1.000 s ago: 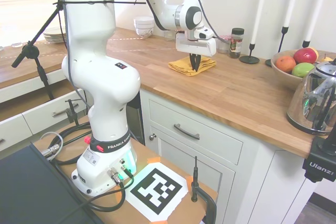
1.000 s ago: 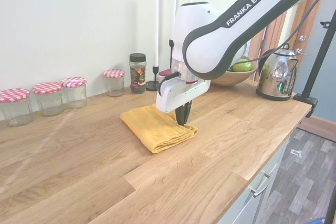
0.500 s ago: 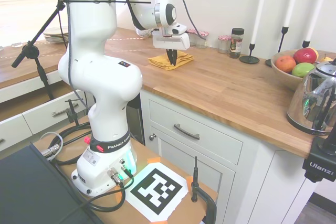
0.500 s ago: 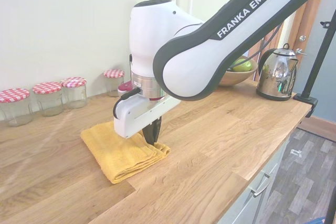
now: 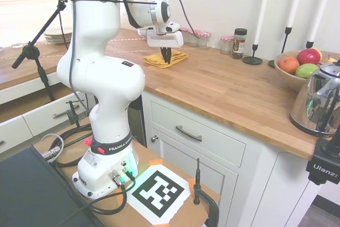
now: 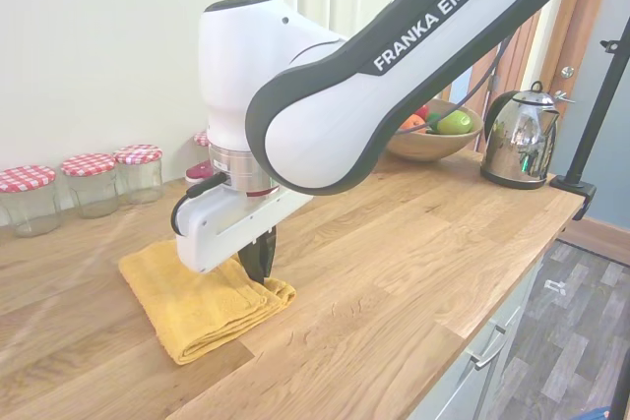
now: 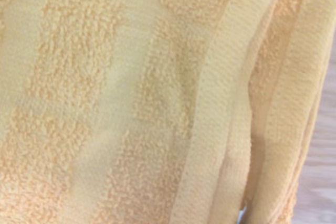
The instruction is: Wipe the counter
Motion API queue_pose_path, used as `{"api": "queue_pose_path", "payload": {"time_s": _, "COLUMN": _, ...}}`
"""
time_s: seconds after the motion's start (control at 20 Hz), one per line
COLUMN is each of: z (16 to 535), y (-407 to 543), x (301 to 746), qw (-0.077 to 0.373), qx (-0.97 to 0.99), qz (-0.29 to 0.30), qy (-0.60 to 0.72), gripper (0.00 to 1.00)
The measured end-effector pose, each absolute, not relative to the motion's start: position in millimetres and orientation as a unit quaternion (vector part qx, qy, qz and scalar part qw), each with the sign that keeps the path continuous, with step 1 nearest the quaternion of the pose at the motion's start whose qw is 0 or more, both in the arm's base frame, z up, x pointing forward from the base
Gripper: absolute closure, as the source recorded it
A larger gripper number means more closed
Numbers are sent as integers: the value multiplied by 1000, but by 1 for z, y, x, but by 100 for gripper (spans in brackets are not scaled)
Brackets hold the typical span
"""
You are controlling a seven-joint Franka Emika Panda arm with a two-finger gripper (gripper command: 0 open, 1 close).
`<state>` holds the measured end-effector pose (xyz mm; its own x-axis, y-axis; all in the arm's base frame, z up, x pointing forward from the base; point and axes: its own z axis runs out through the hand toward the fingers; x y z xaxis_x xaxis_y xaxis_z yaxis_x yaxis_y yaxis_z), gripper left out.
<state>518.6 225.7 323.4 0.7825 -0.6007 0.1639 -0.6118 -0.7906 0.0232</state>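
Observation:
The counter (image 5: 228, 89) is a long brown wooden butcher-block top (image 6: 394, 243) over white cabinets. A folded yellow towel (image 5: 166, 57) lies flat on it, toward its far left part. My gripper (image 5: 168, 61) points straight down with its fingers shut, their tips pinched into the towel's near right edge (image 6: 187, 297). In the second exterior view the gripper (image 6: 258, 277) presses the cloth against the wood. The wrist view is filled with yellow terry cloth (image 7: 131, 98), with a sliver of wood at one side.
Red-checked lidded jars (image 6: 89, 179) line the wall behind the towel. A spice jar (image 5: 239, 43), candlesticks (image 5: 254, 57), a fruit bowl (image 5: 300, 67) and a steel kettle (image 5: 321, 99) stand further right. Plates (image 5: 56, 35) sit at the far left.
The gripper has dragged the towel along the counter, away from the fruit bowl toward the jars. The towel stayed folded and flat under the fingers.

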Motion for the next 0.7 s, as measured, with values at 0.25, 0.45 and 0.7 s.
{"api": "queue_pose_path", "payload": {"time_s": 0.25, "z": 323, "y": 244, "x": 520, "qw": 42, "qx": 946, "qz": 75, "qy": -312, "gripper": 100}}
{"api": "queue_pose_path", "payload": {"time_s": 0.45, "z": 324, "y": 249, "x": 521, "qw": 48, "qx": 946, "qz": 72, "qy": -313, "gripper": 0}}
{"api": "queue_pose_path", "payload": {"time_s": 0.7, "z": 325, "y": 249, "x": 523, "qw": 52, "qx": 945, "qz": 69, "qy": -315, "gripper": 0}}
